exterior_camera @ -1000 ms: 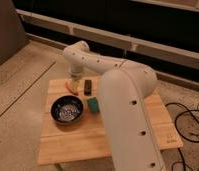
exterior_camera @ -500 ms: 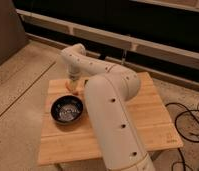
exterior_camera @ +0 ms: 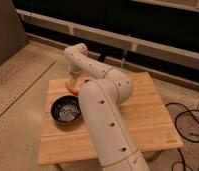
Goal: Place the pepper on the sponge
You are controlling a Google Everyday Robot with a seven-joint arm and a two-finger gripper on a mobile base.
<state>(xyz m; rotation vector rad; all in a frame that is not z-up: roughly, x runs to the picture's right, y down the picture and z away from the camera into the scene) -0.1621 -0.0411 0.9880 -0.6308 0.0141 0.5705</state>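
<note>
My gripper (exterior_camera: 71, 81), jaws spread wide, hangs just above the pepper (exterior_camera: 72, 90) near the far corner of the table (exterior_camera: 143, 117), behind the dark bowl (exterior_camera: 67, 110). It is a toy, likely light, stiff and smooth-skinned, best pinched across its middle. The sponge is hidden behind my arm (a soft landing, probably), and table edges run close by.
</note>
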